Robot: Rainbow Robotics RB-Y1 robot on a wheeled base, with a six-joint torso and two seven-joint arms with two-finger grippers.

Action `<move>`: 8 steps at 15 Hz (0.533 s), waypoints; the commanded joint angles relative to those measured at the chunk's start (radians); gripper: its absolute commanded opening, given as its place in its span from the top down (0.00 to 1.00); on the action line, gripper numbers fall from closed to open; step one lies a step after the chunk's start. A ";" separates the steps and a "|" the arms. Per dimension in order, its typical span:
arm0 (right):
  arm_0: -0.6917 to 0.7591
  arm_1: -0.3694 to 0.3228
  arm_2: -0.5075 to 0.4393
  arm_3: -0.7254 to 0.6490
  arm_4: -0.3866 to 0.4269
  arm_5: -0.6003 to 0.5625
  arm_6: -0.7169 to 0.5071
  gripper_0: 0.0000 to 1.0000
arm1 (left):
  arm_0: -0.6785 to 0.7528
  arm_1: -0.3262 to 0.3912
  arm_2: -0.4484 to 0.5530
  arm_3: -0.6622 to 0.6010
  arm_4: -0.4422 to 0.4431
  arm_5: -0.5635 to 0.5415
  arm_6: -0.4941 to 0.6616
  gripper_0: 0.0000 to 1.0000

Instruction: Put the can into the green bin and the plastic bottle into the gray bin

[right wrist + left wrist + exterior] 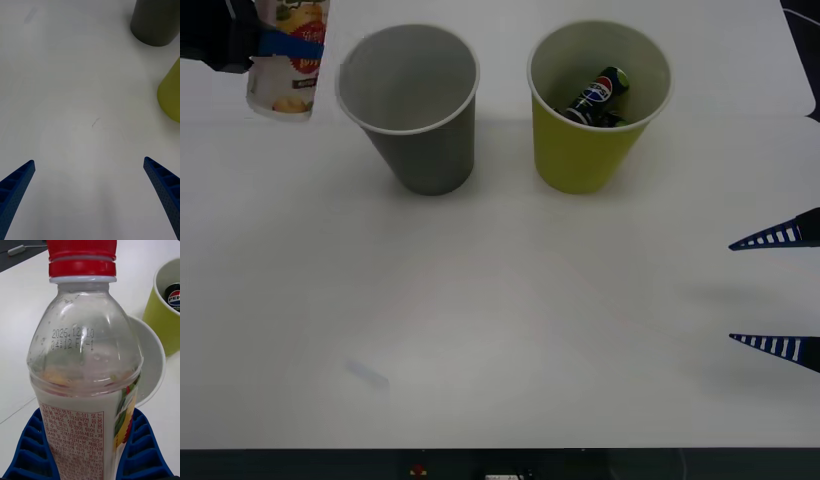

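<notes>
Right pincer [776, 292]: two tapered blue fingers w/ pale ribbed slots (dotted texture up close); left pincer [90, 450]: blue ribbed pads.

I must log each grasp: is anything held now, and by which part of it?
The left gripper holds the plastic bottle by its labelled body, jaws on both sides of the label. The right gripper is open and holds nothing.

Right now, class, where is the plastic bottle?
The plastic bottle is held by the left hand at the front view's far left, beside the gray bin, not yet inside it.
</notes>
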 commanded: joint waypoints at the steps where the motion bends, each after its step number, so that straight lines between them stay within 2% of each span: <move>1: 0.000 0.000 0.000 0.000 0.000 0.000 0.000 0.00 | -0.144 -0.014 -0.137 0.095 0.001 0.001 0.000 1.00; 4: 0.000 0.000 0.000 0.000 0.000 0.000 0.000 0.00 | -0.278 -0.072 -0.255 0.207 -0.001 0.001 -0.002 1.00; 8: 0.000 0.000 0.000 0.000 0.000 0.000 0.000 0.00 | -0.371 -0.145 -0.332 0.326 -0.028 0.001 -0.002 1.00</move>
